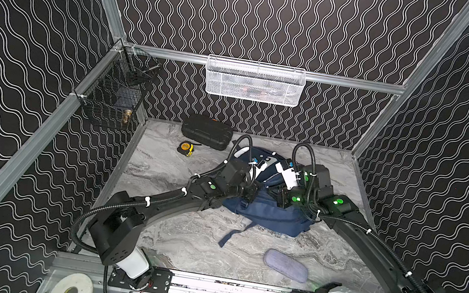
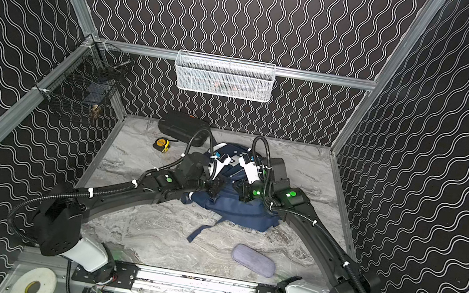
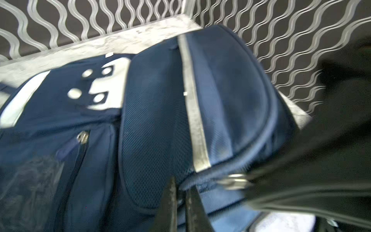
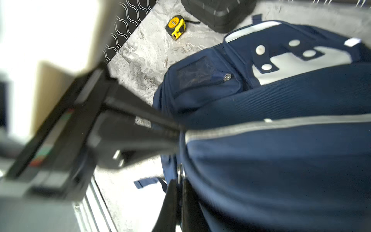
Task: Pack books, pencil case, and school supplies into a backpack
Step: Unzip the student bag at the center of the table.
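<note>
On the desk [image 1: 195, 243] the backpack [image 1: 266, 216] lies toward the back. The pencil case [image 1: 286, 265] rests apart from it, nearer my bases. My left jaws pinch tight on the backpack's rim, and my right jaws are closed on its metal zip pull [image 3: 233, 181].

We see sharp, evenly lit top views; the backpack [image 3: 156, 120] blurs in both wrist views, glare whitening part of the right one.

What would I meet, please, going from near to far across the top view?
Grey-lavender pencil case, navy backpack, black ribbed hard case, white mesh basket on the back wall.
</note>
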You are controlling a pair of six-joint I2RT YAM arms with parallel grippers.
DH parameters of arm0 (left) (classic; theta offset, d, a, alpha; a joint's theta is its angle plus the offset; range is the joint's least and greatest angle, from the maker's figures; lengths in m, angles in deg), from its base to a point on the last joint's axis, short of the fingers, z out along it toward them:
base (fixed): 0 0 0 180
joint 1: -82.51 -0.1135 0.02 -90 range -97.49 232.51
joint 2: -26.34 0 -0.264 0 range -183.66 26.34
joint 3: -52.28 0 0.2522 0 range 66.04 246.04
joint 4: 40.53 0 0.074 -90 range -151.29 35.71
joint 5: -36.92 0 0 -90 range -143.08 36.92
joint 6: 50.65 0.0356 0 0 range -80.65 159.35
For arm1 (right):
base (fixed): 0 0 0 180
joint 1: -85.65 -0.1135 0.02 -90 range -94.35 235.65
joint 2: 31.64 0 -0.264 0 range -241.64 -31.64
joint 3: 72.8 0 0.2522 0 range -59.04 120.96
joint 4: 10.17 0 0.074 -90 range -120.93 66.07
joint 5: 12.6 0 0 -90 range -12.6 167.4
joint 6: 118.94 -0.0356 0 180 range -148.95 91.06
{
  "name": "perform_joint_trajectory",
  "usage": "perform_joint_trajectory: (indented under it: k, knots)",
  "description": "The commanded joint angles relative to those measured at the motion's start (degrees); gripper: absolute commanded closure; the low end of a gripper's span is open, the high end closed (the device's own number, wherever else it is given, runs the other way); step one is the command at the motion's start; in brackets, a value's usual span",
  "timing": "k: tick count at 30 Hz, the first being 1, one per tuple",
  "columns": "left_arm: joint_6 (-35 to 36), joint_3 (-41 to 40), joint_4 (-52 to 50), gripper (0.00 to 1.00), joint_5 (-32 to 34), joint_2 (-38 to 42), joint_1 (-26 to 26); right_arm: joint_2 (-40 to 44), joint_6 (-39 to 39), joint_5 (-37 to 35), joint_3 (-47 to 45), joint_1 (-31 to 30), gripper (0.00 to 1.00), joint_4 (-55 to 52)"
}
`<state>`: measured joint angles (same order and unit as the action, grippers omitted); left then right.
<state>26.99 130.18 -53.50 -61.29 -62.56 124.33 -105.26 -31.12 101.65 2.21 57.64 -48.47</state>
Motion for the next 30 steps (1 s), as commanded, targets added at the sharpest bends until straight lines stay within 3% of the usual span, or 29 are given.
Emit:
perform_joint_trajectory:
  k: [1, 6, 11, 13, 15, 21, 22, 25, 30]
  knots:
    - [-2.6, -0.7, 13.3, 1.00, -7.4, 1.7, 0.9, -2.3, 0.2, 2.5, 1.8, -0.3, 1.00, 1.5]
    - [-0.9, -2.9, 16.6, 1.00, -10.0, 4.3, 0.9, -4.1, 0.8, 4.0, 1.5, -0.4, 1.00, 2.0]
    - [3.5, -2.6, 11.9, 1.00, -7.0, 5.6, 0.8, -4.0, 0.1, 1.9, -0.2, -0.1, 1.00, 3.1]
    - [4.4, -2.8, 10.5, 0.72, -6.5, 6.1, 0.8, -4.6, 0.1, 1.9, -0.5, 0.0, 1.00, 3.1]
    - [4.6, -3.6, 10.2, 0.61, -5.9, 6.8, 0.8, -5.5, 0.2, 1.7, -0.1, 0.0, 1.00, 2.9]
    - [3.2, -6.1, 9.5, 0.54, -1.2, 9.3, 0.7, -11.3, 1.0, 1.7, 5.3, 0.0, 1.00, 2.3]
    - [3.2, -6.1, 8.8, 0.53, -0.9, 9.6, 0.7, -12.5, 1.0, 1.6, 7.3, 0.1, 0.97, 0.4]
    - [4.3, -6.0, 7.1, 0.51, -0.8, 10.8, 0.7, -12.5, -0.8, 0.1, 9.6, 0.2, 0.70, -3.1]
    - [10.2, -7.7, 5.3, 0.45, -4.1, 13.5, 0.8, -2.0, -9.7, -4.8, 2.9, 0.2, 0.45, -4.4]
